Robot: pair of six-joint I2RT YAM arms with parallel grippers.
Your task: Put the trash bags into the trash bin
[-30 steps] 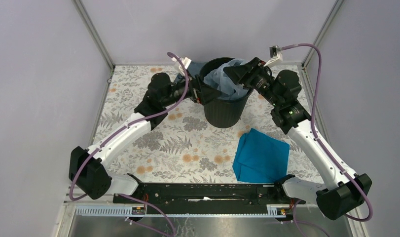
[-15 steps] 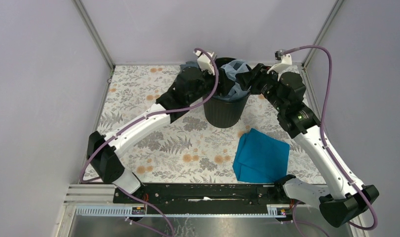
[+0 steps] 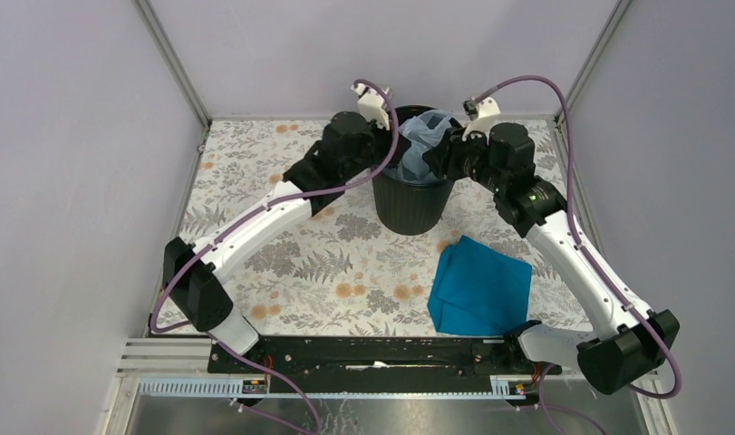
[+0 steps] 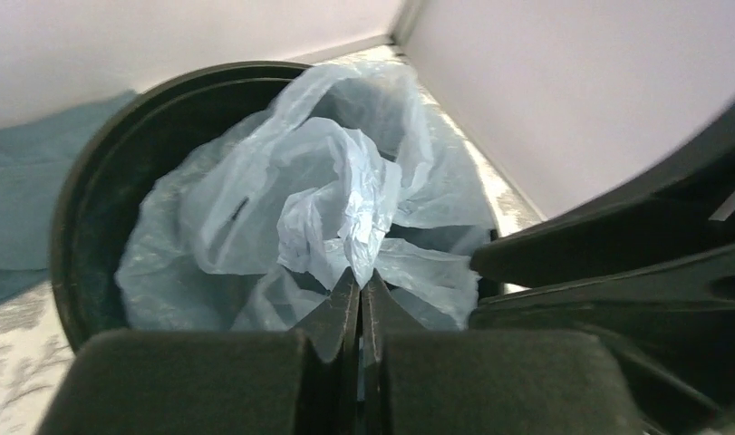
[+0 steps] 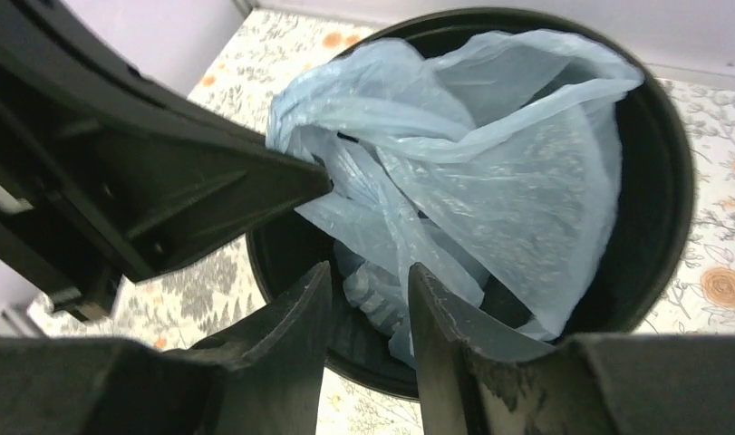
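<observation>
Even, diffuse light from above; soft, faint shadows on the tabletop [image 3: 345,263]. The bin [image 3: 414,208] interior is dark; the bag [image 4: 336,181] shows mild sheen. Wrist-view foregrounds are blurred.

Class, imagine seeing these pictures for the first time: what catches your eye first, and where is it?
The black bin at the back, in the middle, has a crumpled pale blue bag bulging from its mouth. Both arms meet over it: the left tool is shut on a fold of the bag, and the right tool is open above the rim. A teal cloth lies nearer, on the right.
</observation>
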